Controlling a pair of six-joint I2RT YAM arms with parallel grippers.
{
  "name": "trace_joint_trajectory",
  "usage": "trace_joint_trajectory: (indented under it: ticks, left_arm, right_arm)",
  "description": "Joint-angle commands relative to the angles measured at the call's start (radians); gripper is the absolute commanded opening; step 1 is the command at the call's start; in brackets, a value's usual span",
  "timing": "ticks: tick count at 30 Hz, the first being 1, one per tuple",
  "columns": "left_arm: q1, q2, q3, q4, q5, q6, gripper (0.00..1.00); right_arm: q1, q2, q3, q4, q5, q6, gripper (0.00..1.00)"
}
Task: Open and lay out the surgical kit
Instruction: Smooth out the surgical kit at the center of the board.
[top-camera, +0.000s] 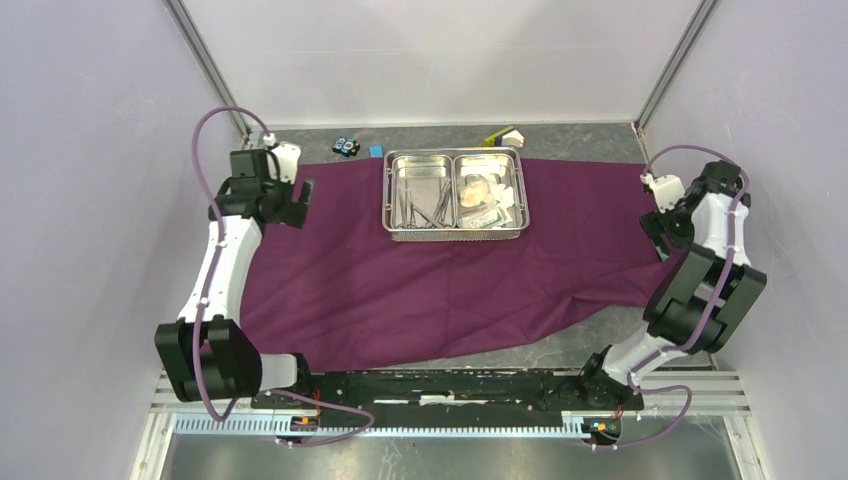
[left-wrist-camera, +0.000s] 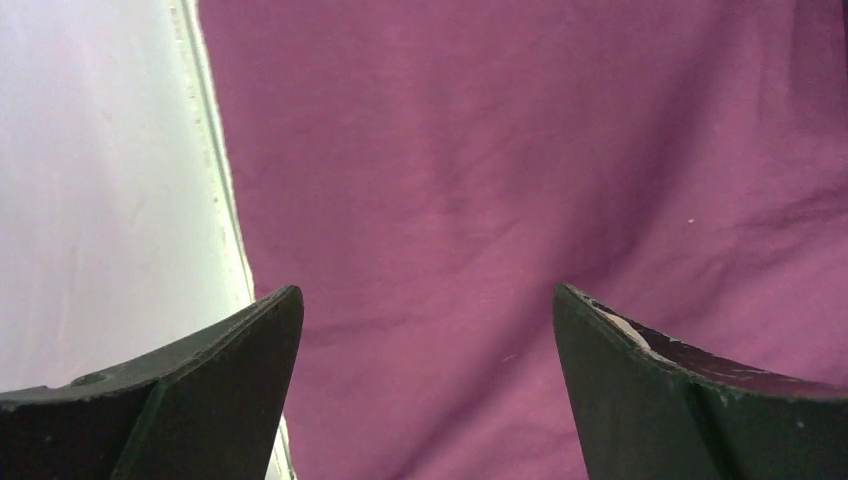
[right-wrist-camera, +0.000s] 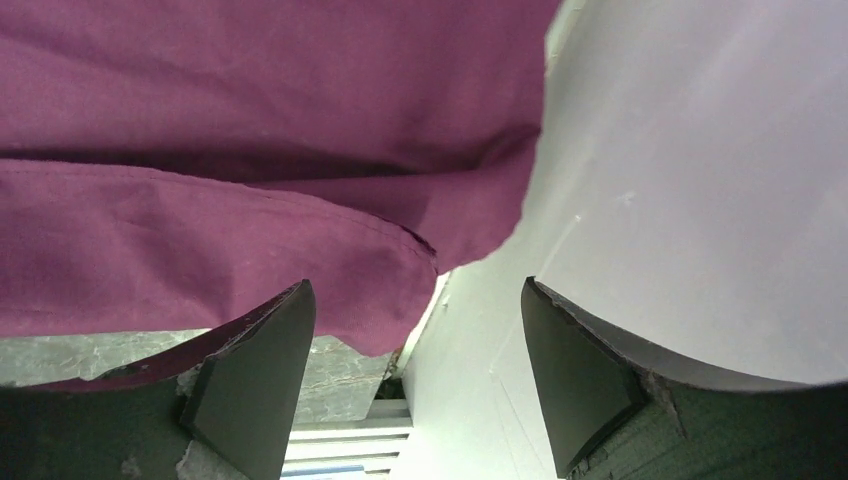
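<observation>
The dark purple cloth (top-camera: 430, 270) lies spread over the table. On its far middle stands the steel tray (top-camera: 455, 232), with tweezers and forceps (top-camera: 420, 205) in its left compartment and gauze and packets (top-camera: 487, 198) in its right one. My left gripper (top-camera: 297, 203) hangs open over the cloth's far left corner, and the left wrist view shows only cloth (left-wrist-camera: 500, 180) between its fingers. At the cloth's right edge my right gripper (top-camera: 657, 232) is open too. A folded cloth corner (right-wrist-camera: 300, 260) lies just ahead of the right gripper (right-wrist-camera: 415, 300), apart from the fingers.
Behind the cloth on the grey table lie a small dark object (top-camera: 347, 146), a blue block (top-camera: 376, 151) and a yellow-green and white piece (top-camera: 503, 135). White walls stand close on both sides (left-wrist-camera: 100, 200) (right-wrist-camera: 700, 180). The cloth's near edge is rumpled at the front right (top-camera: 560, 315).
</observation>
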Motion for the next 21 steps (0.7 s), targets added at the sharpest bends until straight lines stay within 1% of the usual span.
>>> trace_joint_trajectory:
  ticks: [1,4,5,6,7,12,17,21]
  left_arm:
    - [-0.074,0.018,-0.027,0.077,-0.078,-0.073,1.0]
    - [-0.104,0.03,-0.033,0.085,-0.113,-0.072,1.0]
    - [-0.105,0.032,-0.034,0.087,-0.13,-0.065,1.0]
    - [-0.137,0.032,-0.035,0.091,-0.142,-0.06,1.0]
    - [-0.142,0.033,-0.035,0.092,-0.155,-0.054,1.0]
    - [-0.152,0.042,-0.035,0.097,-0.174,-0.042,1.0]
    - [-0.158,0.062,-0.034,0.112,-0.195,-0.026,1.0]
    - [-0.157,0.075,-0.034,0.121,-0.206,-0.016,1.0]
  right_arm:
    - [-0.027,0.109,0.142,-0.141,-0.079,-0.077,0.82]
    - [-0.041,0.176,0.206,-0.183,-0.108,-0.088,0.82]
    - [-0.044,0.191,0.217,-0.189,-0.108,-0.088,0.82]
    - [-0.048,0.207,0.224,-0.194,-0.107,-0.095,0.82]
    - [-0.048,0.218,0.225,-0.195,-0.105,-0.099,0.81]
    - [-0.061,0.257,0.22,-0.228,-0.11,-0.127,0.75]
    - [-0.073,0.267,0.194,-0.247,-0.105,-0.155,0.65]
    - [-0.082,0.284,0.196,-0.252,-0.109,-0.157,0.5]
